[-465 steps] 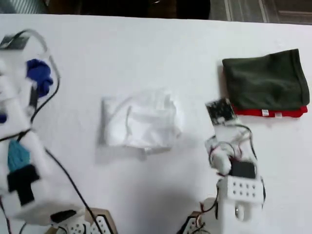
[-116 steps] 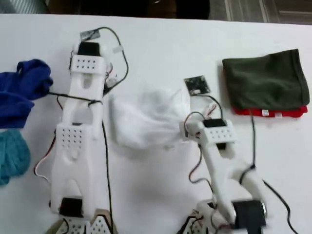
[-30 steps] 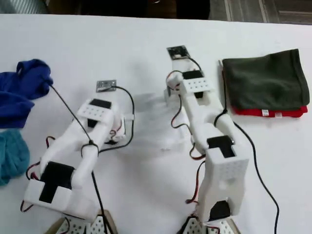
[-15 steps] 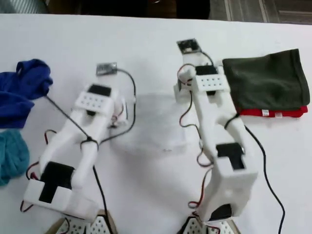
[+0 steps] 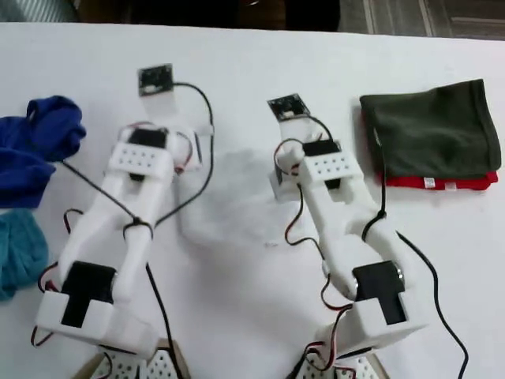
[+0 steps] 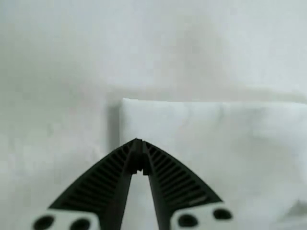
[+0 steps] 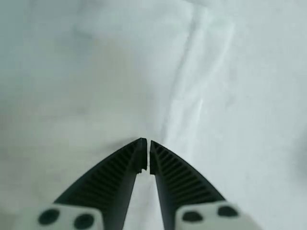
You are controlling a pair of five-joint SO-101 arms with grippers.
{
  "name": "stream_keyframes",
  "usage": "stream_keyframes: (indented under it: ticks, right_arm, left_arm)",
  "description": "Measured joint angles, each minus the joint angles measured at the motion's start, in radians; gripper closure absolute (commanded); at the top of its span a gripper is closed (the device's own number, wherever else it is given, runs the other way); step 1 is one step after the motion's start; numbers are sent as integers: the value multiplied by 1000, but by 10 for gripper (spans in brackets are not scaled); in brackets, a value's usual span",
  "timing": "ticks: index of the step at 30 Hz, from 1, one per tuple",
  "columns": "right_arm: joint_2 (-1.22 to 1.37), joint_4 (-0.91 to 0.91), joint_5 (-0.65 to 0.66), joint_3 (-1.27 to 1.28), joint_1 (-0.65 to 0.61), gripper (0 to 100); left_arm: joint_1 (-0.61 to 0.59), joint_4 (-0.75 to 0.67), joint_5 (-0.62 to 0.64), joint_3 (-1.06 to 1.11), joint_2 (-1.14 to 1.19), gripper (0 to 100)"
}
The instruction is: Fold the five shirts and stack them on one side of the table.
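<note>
A white shirt lies flat in the middle of the table, between my two arms. In the left wrist view its folded corner sits right under my left gripper, whose fingers are shut tip to tip. My left gripper stands at the shirt's left edge. At the shirt's right edge is my right gripper; its wrist view has it shut above a crease in the white cloth. A dark green folded shirt rests on a red one at the right.
A crumpled blue shirt and a teal shirt lie at the table's left edge. Bare white table runs along the far side. Cables trail from both arms over the near half.
The left arm has stretched farther away across the table. The right arm has drawn back toward the near side and left. The white shirt lies flatter than before.
</note>
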Motion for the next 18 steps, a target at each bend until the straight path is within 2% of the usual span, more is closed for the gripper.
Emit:
stream_keyframes:
  ticks: [8, 18]
  right_arm:
    - [-2, -25, 0, 20, 3, 977]
    - [-2, -23, 5, 80, 78, 974]
  left_arm:
    - [15, -276, 0, 227, 0, 975]
    - [-20, -311, 0, 272, 0, 974]
